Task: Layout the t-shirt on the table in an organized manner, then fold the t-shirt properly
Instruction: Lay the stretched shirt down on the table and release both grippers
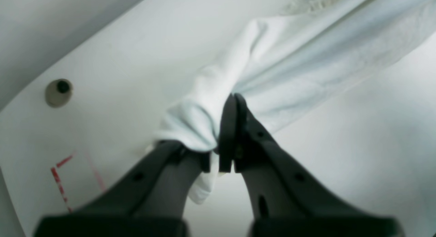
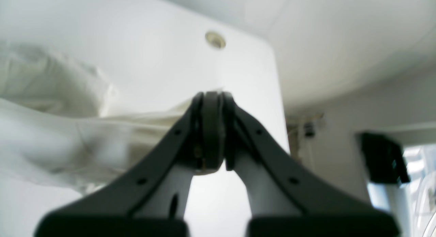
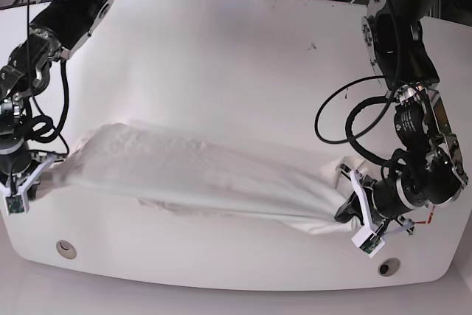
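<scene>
Base view: the t-shirt (image 3: 199, 178) was stretched in a long band across the near half of the table (image 3: 221, 49), running from the view's left edge down toward the lower right corner. Only plain white cloth showed; no print was visible. The middle of the band hung in the air between the grippers and both ends were gathered into narrow bunches.

The right gripper (image 3: 46, 168), at the view's left, had its jaws pressed together on the shirt's left end. Right wrist view confirmed it: the right gripper (image 2: 212, 104) had black jaws closed flat against each other, with a thin edge of cream fabric caught at the tips and trailing off to the left.

The left gripper (image 3: 348, 208), at the view's right, pinched the other end near the front edge. In the left wrist view, the left gripper (image 1: 233, 100) was clamped on a bunch of white cloth, with a loose fold hanging down between the fingers.

A grommet hole (image 1: 58, 92) and red tape marks (image 1: 60, 177) lay on the table beside that gripper. A second grommet hole (image 3: 66, 248) sat near the front left corner.
</scene>
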### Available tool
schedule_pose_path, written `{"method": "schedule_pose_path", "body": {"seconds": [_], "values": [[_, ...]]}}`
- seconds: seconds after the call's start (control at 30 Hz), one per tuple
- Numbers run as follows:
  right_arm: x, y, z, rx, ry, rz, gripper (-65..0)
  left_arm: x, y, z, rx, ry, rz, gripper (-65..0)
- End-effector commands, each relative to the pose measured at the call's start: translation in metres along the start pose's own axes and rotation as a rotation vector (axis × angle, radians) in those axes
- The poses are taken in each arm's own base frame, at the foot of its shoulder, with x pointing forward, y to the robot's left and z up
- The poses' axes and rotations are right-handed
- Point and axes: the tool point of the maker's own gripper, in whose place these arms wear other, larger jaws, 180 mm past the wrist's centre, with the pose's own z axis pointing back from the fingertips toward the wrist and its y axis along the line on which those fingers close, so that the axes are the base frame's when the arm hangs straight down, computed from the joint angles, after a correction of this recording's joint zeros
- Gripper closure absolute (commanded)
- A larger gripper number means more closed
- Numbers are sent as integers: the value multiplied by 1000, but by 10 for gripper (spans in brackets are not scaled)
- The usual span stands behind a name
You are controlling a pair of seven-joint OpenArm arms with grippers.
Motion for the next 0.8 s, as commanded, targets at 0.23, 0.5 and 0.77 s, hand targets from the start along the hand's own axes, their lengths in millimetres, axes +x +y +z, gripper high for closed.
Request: {"method": "schedule_pose_path", "body": {"seconds": [0.23,0.5,0.77], "values": [[-79,33,9,57,154,-72,0,-67,5,16,23,146,-7,0],[-136,57,23,102,286,-104,0,-125,1,28,15,289,9,0],[-179,66,41,106,388,-158,0,-156,13,48,71,323,98,0]]}}
